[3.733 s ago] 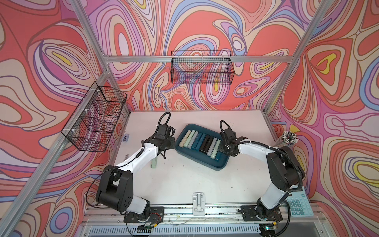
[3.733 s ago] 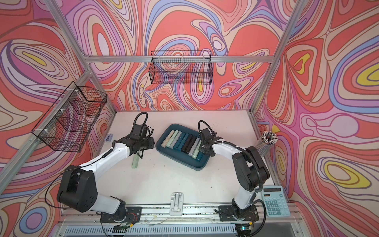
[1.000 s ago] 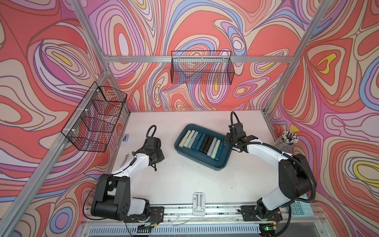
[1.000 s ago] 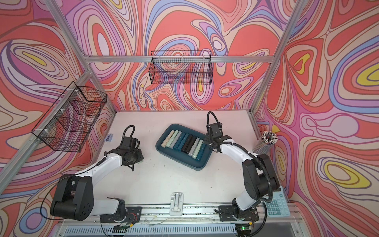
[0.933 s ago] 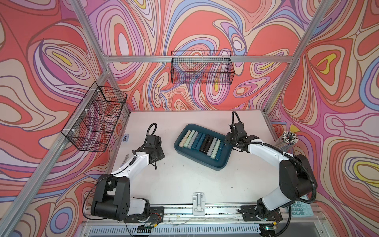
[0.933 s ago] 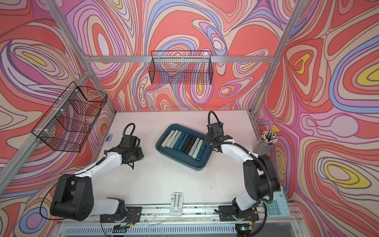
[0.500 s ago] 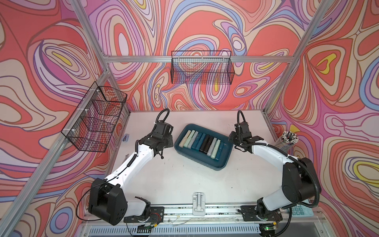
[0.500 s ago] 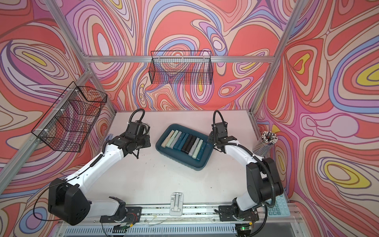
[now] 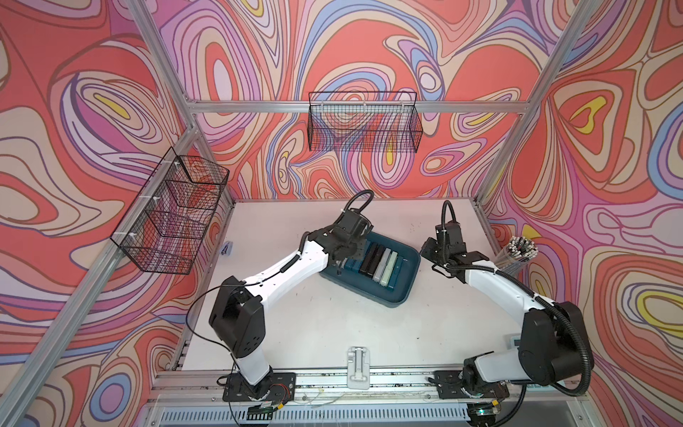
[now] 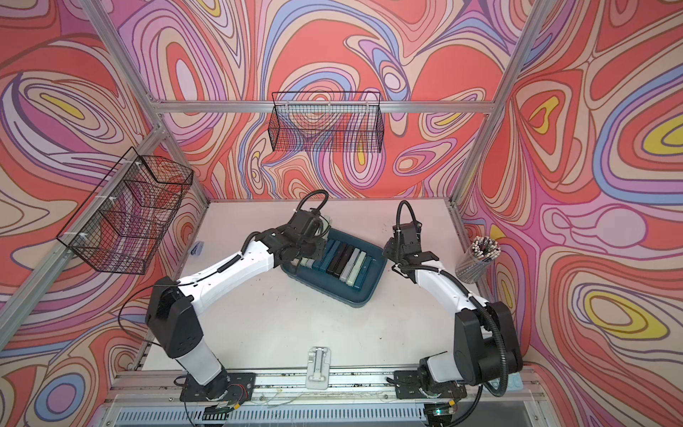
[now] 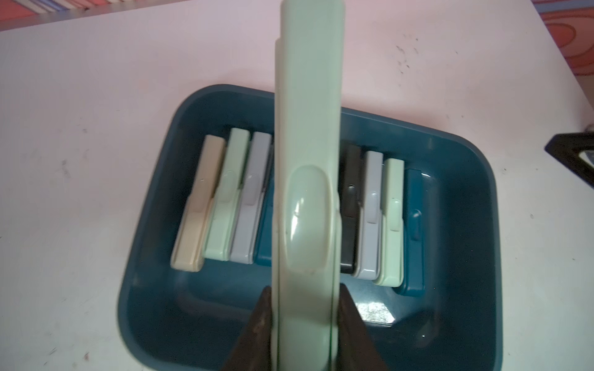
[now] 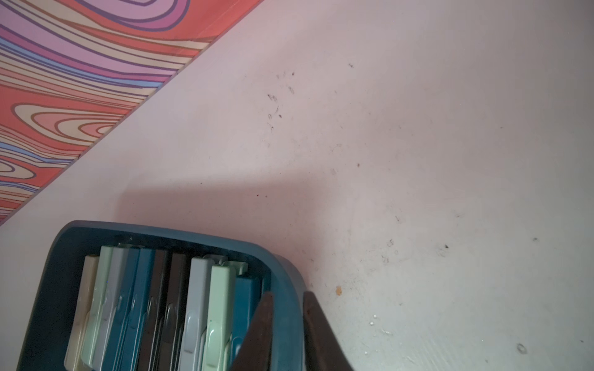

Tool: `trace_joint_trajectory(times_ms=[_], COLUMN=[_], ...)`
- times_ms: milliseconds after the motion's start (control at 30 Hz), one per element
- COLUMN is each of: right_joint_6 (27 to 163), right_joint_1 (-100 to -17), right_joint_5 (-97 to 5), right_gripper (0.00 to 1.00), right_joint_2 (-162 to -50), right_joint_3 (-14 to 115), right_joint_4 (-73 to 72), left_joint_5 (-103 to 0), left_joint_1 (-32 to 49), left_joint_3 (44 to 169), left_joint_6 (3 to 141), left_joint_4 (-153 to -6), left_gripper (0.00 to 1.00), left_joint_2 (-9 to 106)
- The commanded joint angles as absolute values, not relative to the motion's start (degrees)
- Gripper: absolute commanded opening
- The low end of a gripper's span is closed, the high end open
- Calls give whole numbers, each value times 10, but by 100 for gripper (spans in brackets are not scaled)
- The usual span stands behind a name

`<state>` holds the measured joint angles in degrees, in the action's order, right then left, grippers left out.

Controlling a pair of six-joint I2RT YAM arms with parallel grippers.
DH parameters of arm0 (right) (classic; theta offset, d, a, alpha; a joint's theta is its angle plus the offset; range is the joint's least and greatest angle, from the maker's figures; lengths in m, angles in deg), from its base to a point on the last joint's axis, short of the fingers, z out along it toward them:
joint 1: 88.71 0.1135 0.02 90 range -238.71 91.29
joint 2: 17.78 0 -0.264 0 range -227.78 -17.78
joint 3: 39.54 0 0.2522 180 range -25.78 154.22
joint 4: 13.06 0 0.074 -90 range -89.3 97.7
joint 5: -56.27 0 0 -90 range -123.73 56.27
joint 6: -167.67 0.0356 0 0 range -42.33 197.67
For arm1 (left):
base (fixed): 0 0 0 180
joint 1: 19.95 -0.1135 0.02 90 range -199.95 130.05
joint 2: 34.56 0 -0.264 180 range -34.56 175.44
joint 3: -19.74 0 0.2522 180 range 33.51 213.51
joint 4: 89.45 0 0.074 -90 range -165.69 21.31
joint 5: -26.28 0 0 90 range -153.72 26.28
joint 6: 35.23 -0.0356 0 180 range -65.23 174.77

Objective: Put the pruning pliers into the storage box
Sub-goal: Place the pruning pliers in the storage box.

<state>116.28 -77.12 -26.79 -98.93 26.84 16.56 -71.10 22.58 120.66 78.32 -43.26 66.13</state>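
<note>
The left gripper point(image 11: 305, 289) clenches a smooth pale green pruning plier point(image 11: 308, 128), a long bar held above the storage box point(image 11: 459, 244). The right gripper point(image 12: 288, 294) hangs empty beside that glossy teal box's rolled rim. Inside, cream, green, grey, teal and black pruning pliers point(image 11: 369, 208) lie side by side.

Storage box point(image 9: 408, 271) sits mid-table point(image 9: 332, 325), toward the back. Inside it, the pruning pliers point(image 9: 380, 264) lie side by side in one row. Left gripper point(image 11: 304, 289) hangs over the box's left end, pinching a spare plier point(image 11: 308, 128) above that row (running much the same way as the others). Right gripper point(image 12: 287, 294) hangs empty just beyond the box's right wall, partly open. Cup of sticks point(image 9: 517, 251) at the table's right edge, small gadget point(image 9: 226, 248) at its left edge. One wire basket point(image 9: 364, 122) on the back wall, a second basket point(image 9: 172, 210) on the left wall.
</note>
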Motion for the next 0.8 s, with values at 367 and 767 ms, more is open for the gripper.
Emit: trace_joint_trajectory(times_ms=[367, 767], right_joint_6=[1168, 1168], right_joint_1=[-800, -806], right_joint_5=[-290, -299], right_gripper=[19, 19], right_joint_2=[-946, -928], right_joint_3=[213, 192], right_joint_4=[151, 148], left_joint_5=[-642, -630], left_joint_1=[315, 339], left_joint_3=[1331, 1369], left_joint_6=[810, 846], left_joint_4=[-418, -410], left_gripper=[16, 19], left_joint_2=[812, 878])
